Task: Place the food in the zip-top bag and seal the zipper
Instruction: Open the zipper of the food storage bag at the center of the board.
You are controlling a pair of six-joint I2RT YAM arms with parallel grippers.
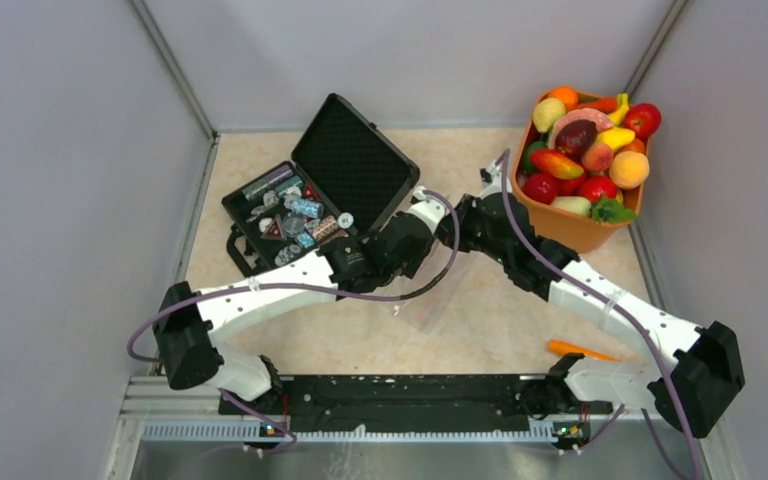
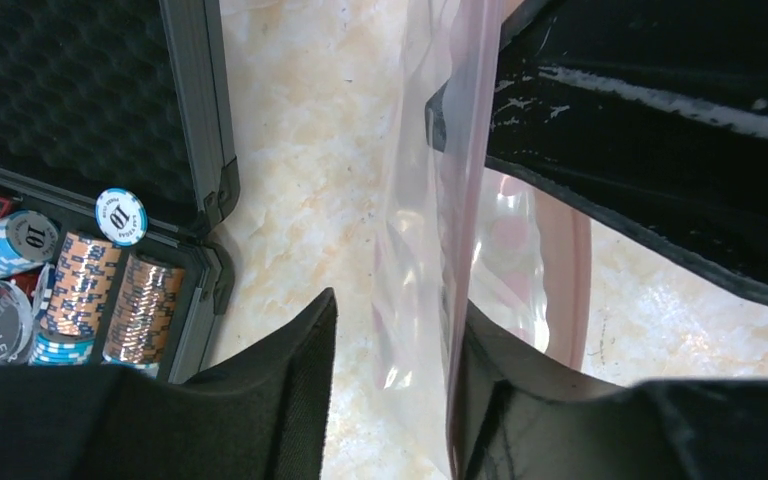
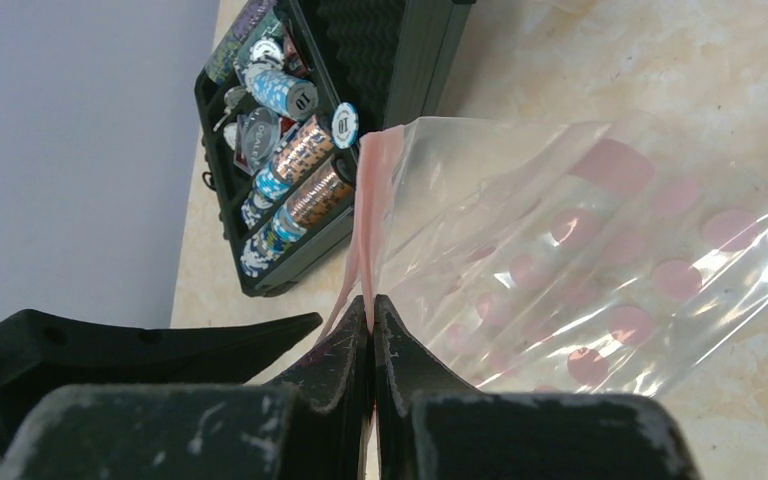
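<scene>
Clamping the zipper (image 3: 375,165), right gripper (image 3: 371,310) is clenched; left gripper (image 2: 395,330) gapes astride the zip-top bag (image 3: 600,250), its zipper running twelve-to-six.

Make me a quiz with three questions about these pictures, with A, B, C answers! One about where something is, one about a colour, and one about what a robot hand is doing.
1. What is the right gripper doing?
A. Standing wide open
B. Holding a spoon
C. Pinching the pink edge of the zip-top bag

2. What colour are the round spots on the zip-top bag?
A. Blue
B. Pink
C. Green

3. Where is the food?
A. Mostly piled in the orange bin
B. Inside the zip-top bag
C. In the right gripper

Answers:
1 C: its fingers are pressed together on the bag's pink strip.
2 B: the right wrist view shows pink dots on clear plastic.
3 A: the top view shows most of the food heaped in the bin.
</scene>
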